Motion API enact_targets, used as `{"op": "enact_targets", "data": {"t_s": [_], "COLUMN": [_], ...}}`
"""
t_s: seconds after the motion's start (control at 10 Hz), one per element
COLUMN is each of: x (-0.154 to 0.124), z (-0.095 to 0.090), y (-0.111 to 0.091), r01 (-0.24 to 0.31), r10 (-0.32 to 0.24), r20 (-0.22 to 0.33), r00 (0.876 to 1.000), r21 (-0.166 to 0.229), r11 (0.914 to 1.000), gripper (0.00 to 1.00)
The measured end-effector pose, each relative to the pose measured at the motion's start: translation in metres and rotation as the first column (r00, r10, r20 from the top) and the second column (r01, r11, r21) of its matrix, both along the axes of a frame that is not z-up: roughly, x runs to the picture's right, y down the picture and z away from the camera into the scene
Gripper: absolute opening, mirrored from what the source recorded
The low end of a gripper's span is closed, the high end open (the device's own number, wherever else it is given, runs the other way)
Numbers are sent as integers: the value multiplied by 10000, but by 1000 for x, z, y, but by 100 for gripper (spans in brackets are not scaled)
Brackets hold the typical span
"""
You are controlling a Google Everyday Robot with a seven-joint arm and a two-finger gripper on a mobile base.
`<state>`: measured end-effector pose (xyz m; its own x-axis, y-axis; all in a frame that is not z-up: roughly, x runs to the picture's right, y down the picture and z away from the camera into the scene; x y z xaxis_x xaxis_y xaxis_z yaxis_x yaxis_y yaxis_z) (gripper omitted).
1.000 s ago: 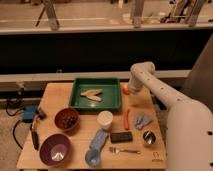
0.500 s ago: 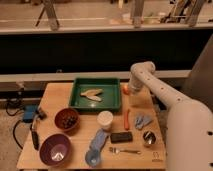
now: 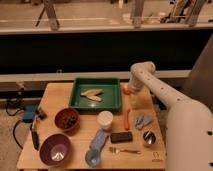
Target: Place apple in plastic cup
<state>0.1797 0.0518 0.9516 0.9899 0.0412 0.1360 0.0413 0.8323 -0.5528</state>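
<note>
Nearest us, at the front edge of the light wooden table (image 3: 75, 131), we see a round purple bowl (image 3: 55, 148). To its right lie a pale blue plastic scoop-shaped thing (image 3: 95, 147), a metal fork (image 3: 125, 150) and a small shiny metal cup (image 3: 148, 137). Just behind the fork lies a flat black rectangular block (image 3: 121, 137).

In the middle row we find a dark red bowl (image 3: 66, 119) holding small dark pieces. The round white plastic cup (image 3: 105, 120) stands upright near the table's centre. To its right are a long thin red-orange carrot-like thing (image 3: 127, 119) and a crumpled blue-grey cloth (image 3: 142, 120).

Farther back sits a green rectangular tray (image 3: 113, 98) with pale curved pieces (image 3: 91, 94) inside it. The small round orange-yellow apple (image 3: 125, 90) is just beyond the tray's right rim, well apart from the white plastic cup.

The robot's white arm (image 3: 160, 92) reaches from the right, bends at its elbow and points down. Its gripper (image 3: 135, 97) is low over the table's far right part, just beside the apple. We cannot tell how far the gripper is open, nor whether it has hold of the apple.
</note>
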Motion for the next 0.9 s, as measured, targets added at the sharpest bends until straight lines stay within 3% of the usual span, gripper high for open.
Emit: {"op": "enact_targets", "data": {"t_s": [0.4, 0.9], "x": [-8, -13], "z": [-5, -10], "y": [-6, -23], "r01": [299, 175], "r10": [-301, -199], "r20": [312, 731], "r00": [9991, 9971], "r21": [85, 342], "r11": [9995, 9993], "gripper": [77, 77]}}
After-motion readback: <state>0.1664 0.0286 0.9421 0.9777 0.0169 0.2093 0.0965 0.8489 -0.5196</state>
